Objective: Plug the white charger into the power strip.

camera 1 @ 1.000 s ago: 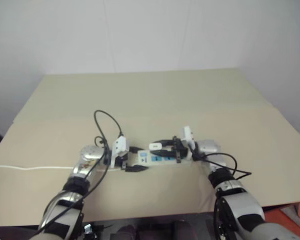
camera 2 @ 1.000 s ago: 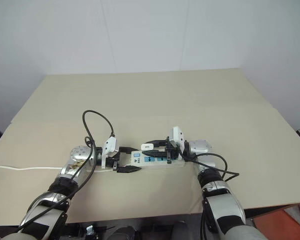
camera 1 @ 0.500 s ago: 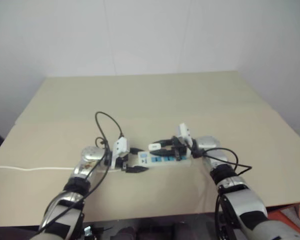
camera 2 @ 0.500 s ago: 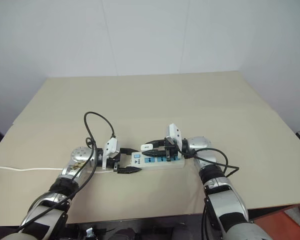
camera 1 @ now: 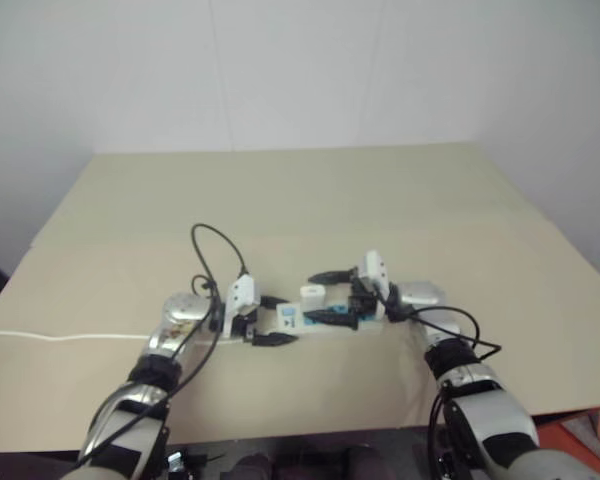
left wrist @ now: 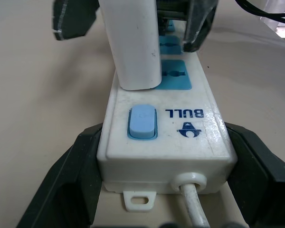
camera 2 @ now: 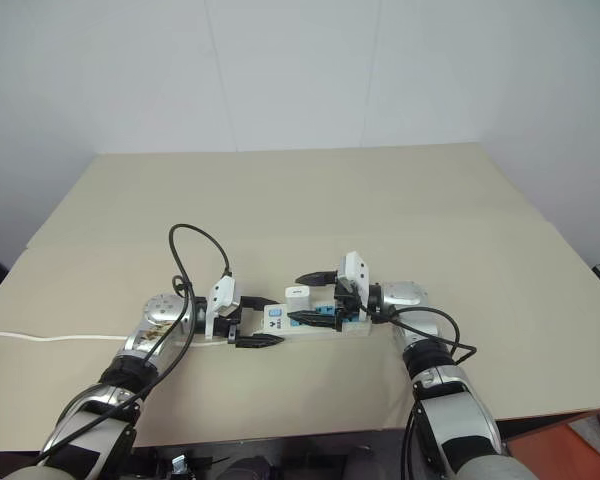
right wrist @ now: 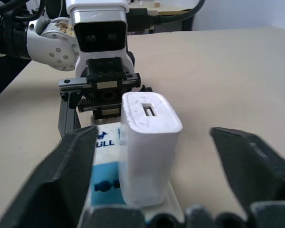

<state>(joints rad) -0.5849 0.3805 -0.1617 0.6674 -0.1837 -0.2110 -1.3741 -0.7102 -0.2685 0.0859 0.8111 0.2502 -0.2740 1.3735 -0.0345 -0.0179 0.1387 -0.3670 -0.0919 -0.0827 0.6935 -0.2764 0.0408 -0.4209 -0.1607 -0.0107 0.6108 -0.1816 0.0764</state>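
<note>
The power strip (left wrist: 180,118) lies flat on the tan table, and my left gripper (left wrist: 164,159) is shut on its switch end, one black finger on each long side. The white charger (right wrist: 147,142) stands upright on the strip (camera 1: 289,319) in the blue socket next to the switch. My right gripper (camera 1: 318,297) is open; its two black fingers (right wrist: 249,164) stand wide apart on either side of the charger (camera 1: 312,293) and touch nothing. Whether the prongs are fully seated is hidden under the charger's body.
The strip's thin white cord (camera 1: 60,336) runs left across the table (camera 1: 310,200) to its edge. A black cable (camera 1: 208,250) loops up above my left wrist, and another black cable (camera 1: 470,335) curls beside my right wrist. The table's front edge lies close below both arms.
My right gripper has opened and let go of the charger, which stays standing on the strip. The left gripper has kept its grip and place.
</note>
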